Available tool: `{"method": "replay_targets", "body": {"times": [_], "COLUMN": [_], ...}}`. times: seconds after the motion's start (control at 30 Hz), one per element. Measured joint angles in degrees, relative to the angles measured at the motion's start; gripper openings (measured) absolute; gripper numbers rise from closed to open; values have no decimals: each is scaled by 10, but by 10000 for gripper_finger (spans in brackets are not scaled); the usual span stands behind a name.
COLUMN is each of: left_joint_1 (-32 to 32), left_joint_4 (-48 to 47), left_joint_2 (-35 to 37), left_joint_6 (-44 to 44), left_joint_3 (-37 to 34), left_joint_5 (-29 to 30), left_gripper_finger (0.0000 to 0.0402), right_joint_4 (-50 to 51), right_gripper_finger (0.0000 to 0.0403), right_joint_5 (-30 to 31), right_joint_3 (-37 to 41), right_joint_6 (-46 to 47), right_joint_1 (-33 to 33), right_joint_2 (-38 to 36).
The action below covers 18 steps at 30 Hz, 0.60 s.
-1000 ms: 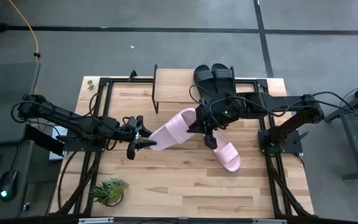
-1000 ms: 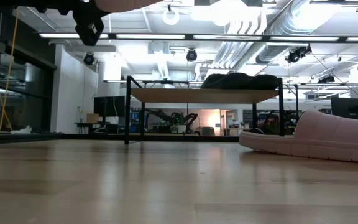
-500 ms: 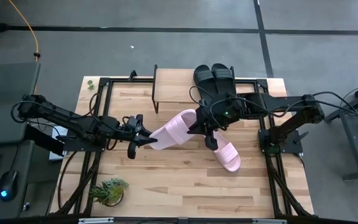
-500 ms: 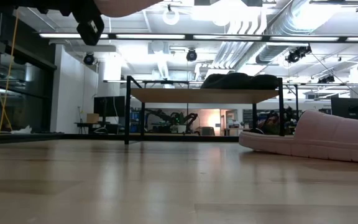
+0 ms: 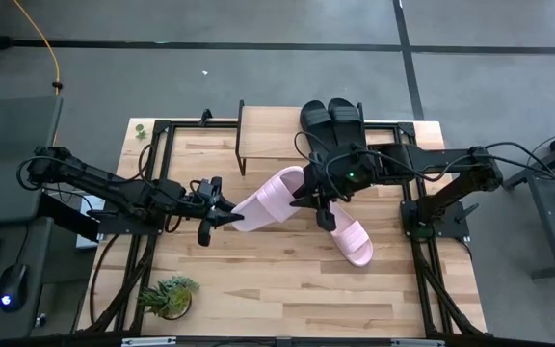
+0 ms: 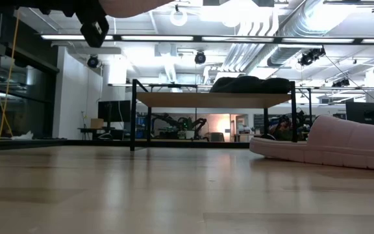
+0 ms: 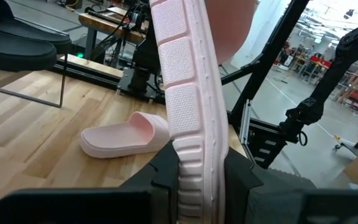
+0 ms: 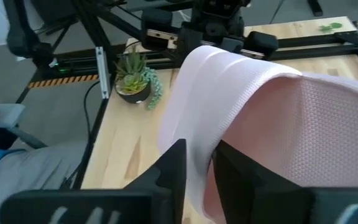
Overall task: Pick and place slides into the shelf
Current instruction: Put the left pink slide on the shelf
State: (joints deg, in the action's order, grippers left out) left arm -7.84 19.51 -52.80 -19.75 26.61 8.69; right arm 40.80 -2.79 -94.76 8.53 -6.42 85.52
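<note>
One pink slide (image 5: pixel 270 198) hangs in the air between my two grippers, over the middle of the table and turned on its side. My left gripper (image 5: pixel 225 212) is shut on the end toward the table's left. My right gripper (image 5: pixel 306 190) is opening at the opposite end. A second pink slide (image 5: pixel 350 239) lies sole-down on the table, to the right of the middle. Two black slides (image 5: pixel 330 116) sit side by side on the right half of the shelf (image 5: pixel 268 123), which stands at the table's far edge. My left gripper pinches the slide's left end (image 7: pixel 194 165) across its thickness, with one finger (image 7: pixel 160 180) on the treaded sole face. The fingers come nearly level from the table's left. The slide runs away from them, lifted clear. My right gripper has an edge of the slide's right end (image 8: pixel 199 155) between its two fingers (image 8: pixel 173 168). It comes from the table's right, slanting down. The gripper itself hides which part of the slide this edge is. The slide is clear of the table.
A small potted plant (image 5: pixel 167 294) stands near the table's front left corner. Black frame rails (image 5: pixel 152 183) run along the table's left and right sides. The left half of the shelf top shows bare wood. Bare tabletop (image 5: pixel 277 280) lies toward the near edge.
My left gripper's fingers have closed on the left end of the raised pink slide. Both arms and the slide have stayed where they were.
</note>
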Motion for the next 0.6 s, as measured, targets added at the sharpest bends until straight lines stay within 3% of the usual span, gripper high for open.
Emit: {"method": "replay_targets", "body": {"times": [0.33, 0.6], "left_joint_1": [0, 0], "left_joint_4": [0, -7], "left_joint_2": [0, 0], "left_joint_6": [0, 3], "left_joint_3": [0, 0], "left_joint_5": [1, 25], "left_gripper_finger": [59, 59], "right_joint_4": [-1, 1], "right_gripper_finger": [130, 140], "right_joint_5": [48, 125], "right_joint_3": [0, 0], "right_joint_6": [-13, -22], "right_joint_1": [1, 0], "right_joint_2": [-7, -49]}}
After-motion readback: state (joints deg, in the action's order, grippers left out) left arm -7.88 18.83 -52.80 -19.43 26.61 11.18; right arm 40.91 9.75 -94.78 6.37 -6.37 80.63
